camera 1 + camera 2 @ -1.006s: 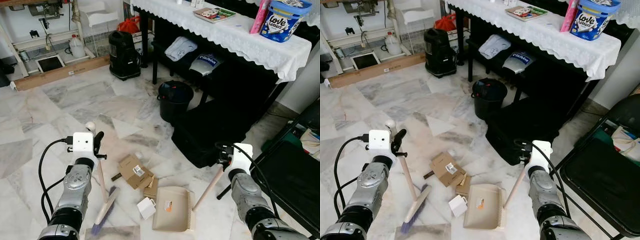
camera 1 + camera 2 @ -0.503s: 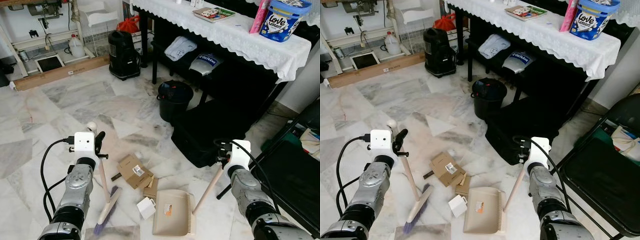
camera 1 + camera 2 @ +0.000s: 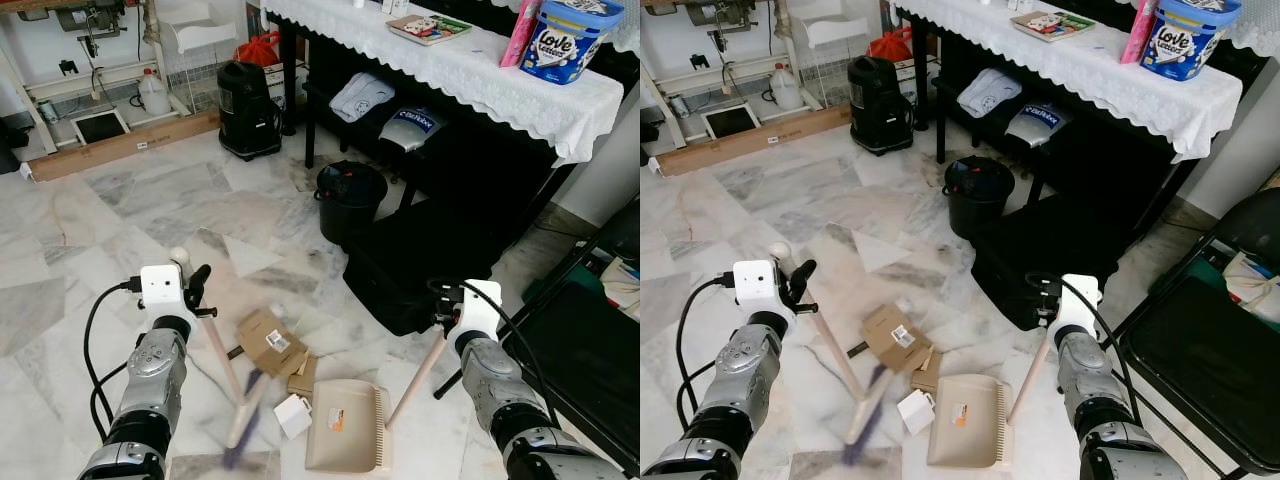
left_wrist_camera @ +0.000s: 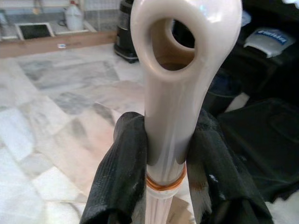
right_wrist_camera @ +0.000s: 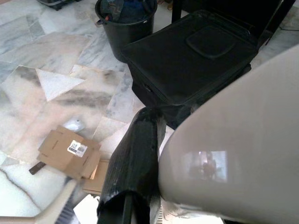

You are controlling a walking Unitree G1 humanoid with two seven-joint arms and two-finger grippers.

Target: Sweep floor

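My left gripper (image 3: 191, 294) is shut on the cream handle (image 4: 170, 93) of a brush, its black fingers (image 4: 119, 182) pressed on both sides just below the hanging hole. The purple brush head (image 3: 243, 422) is motion-blurred on the floor beside a small white box (image 3: 294, 415). Flattened cardboard pieces (image 3: 270, 342) lie just beyond. My right gripper (image 3: 447, 318) is shut on the long handle (image 3: 420, 375) of a beige dustpan (image 3: 345, 425), which rests flat on the marble floor, right of the white box.
A black bin (image 3: 350, 195) and a black case (image 3: 420, 265) stand behind the debris, in front of a table with a white lace cloth (image 3: 450, 70). A black chair (image 3: 585, 360) is close on my right. A black vacuum (image 3: 247, 108) stands at the back.
The brush head has swung to the right, toward the white box and the dustpan, and is now blurred. The dustpan and the right arm have stayed put.
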